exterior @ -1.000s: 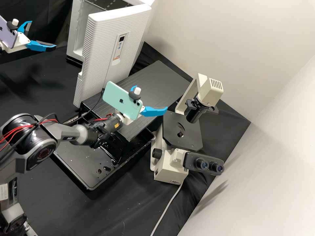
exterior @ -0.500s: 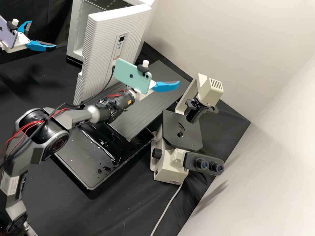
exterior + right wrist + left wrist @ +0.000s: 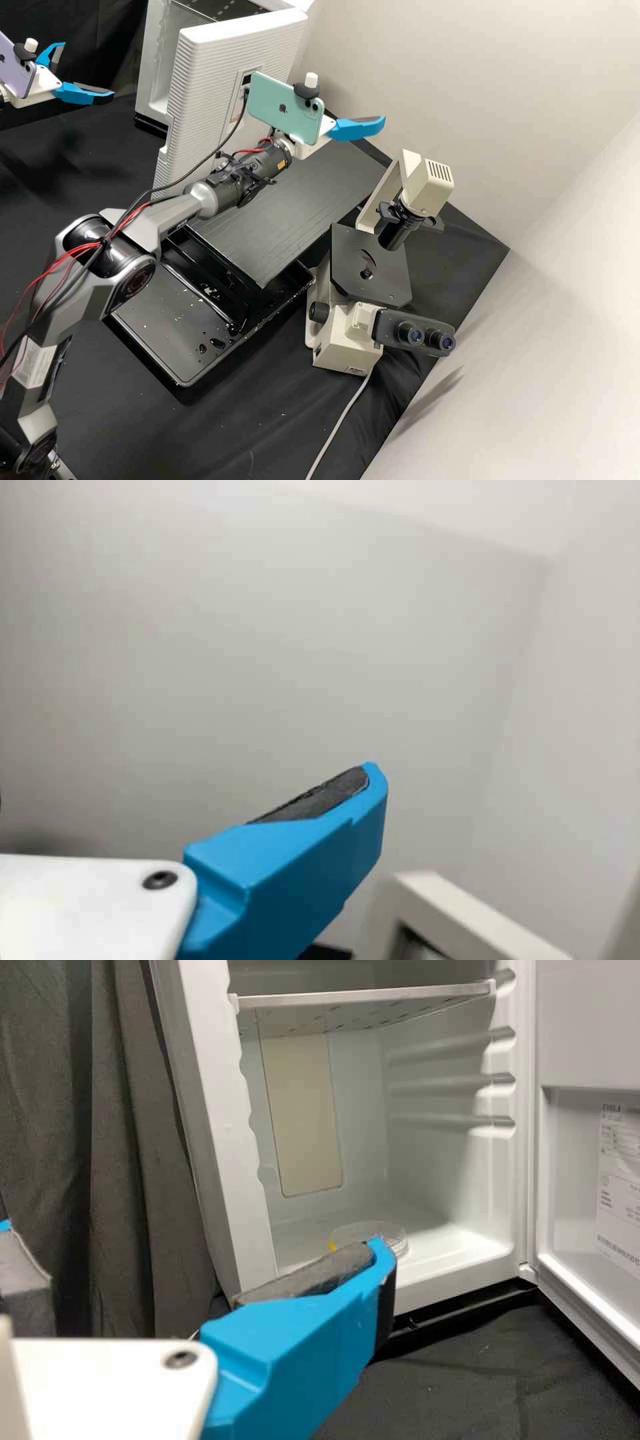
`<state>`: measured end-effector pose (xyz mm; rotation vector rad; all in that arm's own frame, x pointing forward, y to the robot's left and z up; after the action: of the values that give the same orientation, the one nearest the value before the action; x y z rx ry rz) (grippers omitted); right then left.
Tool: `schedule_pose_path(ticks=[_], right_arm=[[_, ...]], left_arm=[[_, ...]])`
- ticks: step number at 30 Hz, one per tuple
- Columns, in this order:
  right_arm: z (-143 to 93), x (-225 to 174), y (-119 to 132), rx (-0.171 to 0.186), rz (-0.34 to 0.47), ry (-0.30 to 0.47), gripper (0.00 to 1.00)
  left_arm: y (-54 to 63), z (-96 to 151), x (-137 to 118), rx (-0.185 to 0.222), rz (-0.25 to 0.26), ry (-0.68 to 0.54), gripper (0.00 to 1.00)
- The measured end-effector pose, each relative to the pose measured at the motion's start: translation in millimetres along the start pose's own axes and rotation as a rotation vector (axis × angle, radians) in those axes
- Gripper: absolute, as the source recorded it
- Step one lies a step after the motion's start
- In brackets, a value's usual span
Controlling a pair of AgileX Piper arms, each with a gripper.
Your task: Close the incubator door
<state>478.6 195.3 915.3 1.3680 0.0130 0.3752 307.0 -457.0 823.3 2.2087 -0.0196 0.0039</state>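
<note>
Hanging at the upper left of the high view, the left gripper [image 3: 88,71] has its two blue fingers spread apart, a lilac phone [image 3: 13,65] mounted behind them. The incubator [image 3: 155,43] stands near it, its door [image 3: 210,110] wide open and upright, the ribbed outer face turned toward the camera. In front of the door, as seen here, is the right gripper [image 3: 360,127], well above a dark slanted board [image 3: 300,207]; its green phone [image 3: 283,110] covers part of the door's control panel [image 3: 237,113]. How far it is from the door I cannot tell. Under the board's lower end lies a black tray [image 3: 183,383] with drops in it, and beside that a microscope [image 3: 347,340] with a pale cable [image 3: 341,420].

The left wrist view looks into the open incubator: a shelf [image 3: 365,1000] up inside, a clear round dish [image 3: 372,1231] on the floor below it, the door swung out at the side. Nothing is between the fingers.

In the right wrist view, a blue finger [image 3: 300,865] with a dark pad stands out against the pale wall [image 3: 200,680]; the jaws are parted, holding nothing.
</note>
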Motion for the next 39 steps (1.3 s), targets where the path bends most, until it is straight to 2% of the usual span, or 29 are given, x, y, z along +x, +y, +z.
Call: schedule_pose_path(ticks=[2, 4, 5, 6, 10, 19, 22, 28, 32, 39], right_arm=[[-7, 4, 0, 0.032, -0.017, 0.069, 1.0], [-15, 6, 1, 0.045, -0.044, 0.136, 1.0], [-18, 7, 1, 0.034, -0.055, 0.163, 1.0], [-21, 8, 2, 0.037, -0.06, 0.181, 1.0], [-26, 11, 0, 0.012, -0.078, 0.226, 1.0], [-45, 19, -10, 0.004, -0.109, 0.313, 1.0], [-50, 21, -14, -0.002, -0.119, 0.328, 1.0], [-54, 22, -14, 0.02, -0.133, 0.326, 1.0], [-61, 23, -17, 0.021, -0.146, 0.329, 1.0], [-89, 29, -22, -0.007, -0.178, 0.359, 1.0]], left_arm=[[0.0, 0, 0, 0.0, 0.0, 0.0, 1.0], [0.0, 0, 0, 0.0, 0.0, 0.0, 1.0], [0.0, 0, 0, 0.0, 0.0, 0.0, 1.0], [0.0, 0, 0, 0.0, 0.0, 0.0, 1.0], [0.0, 0, 0, 0.0, 0.0, 0.0, 1.0], [0.0, 0, 0, 0.0, 0.0, 0.0, 1.0], [0.0, 0, 0, 0.0, 0.0, 0.0, 1.0], [0.0, 0, 0, 0.0, 0.0, 0.0, 1.0], [0.0, 0, 0, 0.0, 0.0, 0.0, 1.0], [0.0, 0, 0, 0.0, 0.0, 0.0, 1.0]])
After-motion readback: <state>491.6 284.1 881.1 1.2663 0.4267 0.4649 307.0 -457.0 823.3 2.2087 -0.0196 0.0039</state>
